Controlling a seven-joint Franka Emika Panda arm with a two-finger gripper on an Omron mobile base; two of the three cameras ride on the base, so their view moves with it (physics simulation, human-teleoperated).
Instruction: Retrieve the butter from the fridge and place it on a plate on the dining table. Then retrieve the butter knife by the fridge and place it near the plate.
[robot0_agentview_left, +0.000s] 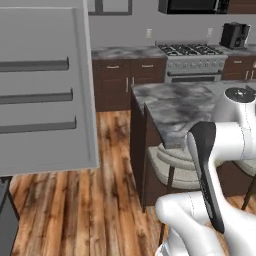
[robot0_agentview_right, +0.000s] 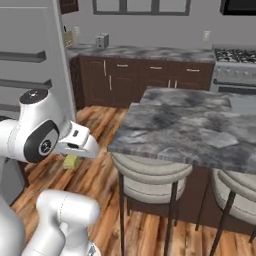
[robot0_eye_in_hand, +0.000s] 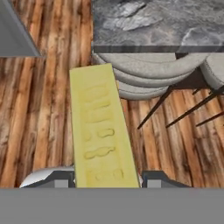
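Note:
My gripper (robot0_eye_in_hand: 107, 180) is shut on the butter (robot0_eye_in_hand: 100, 127), a pale-yellow stick that runs lengthwise away from the fingers above the wood floor. From the right base view, the butter (robot0_agentview_right: 71, 161) hangs under the gripper (robot0_agentview_right: 73, 156), left of the dining table (robot0_agentview_right: 190, 125). That table's grey marbled top (robot0_eye_in_hand: 153, 22) lies ahead of the hand. The fridge (robot0_agentview_left: 45, 85) stands at the left with its light-grey door open, showing grey shelf rails (robot0_agentview_right: 22, 56). The plate and the butter knife are out of view.
Round beige stools (robot0_agentview_right: 150, 170) (robot0_agentview_left: 172, 167) (robot0_eye_in_hand: 144, 72) are tucked under the table's near edge. Dark brown cabinets with a stone counter (robot0_agentview_left: 127, 52) line the back wall, with a stove (robot0_agentview_left: 192, 60), a coffee maker (robot0_agentview_left: 234, 35) and a toaster (robot0_agentview_right: 102, 40).

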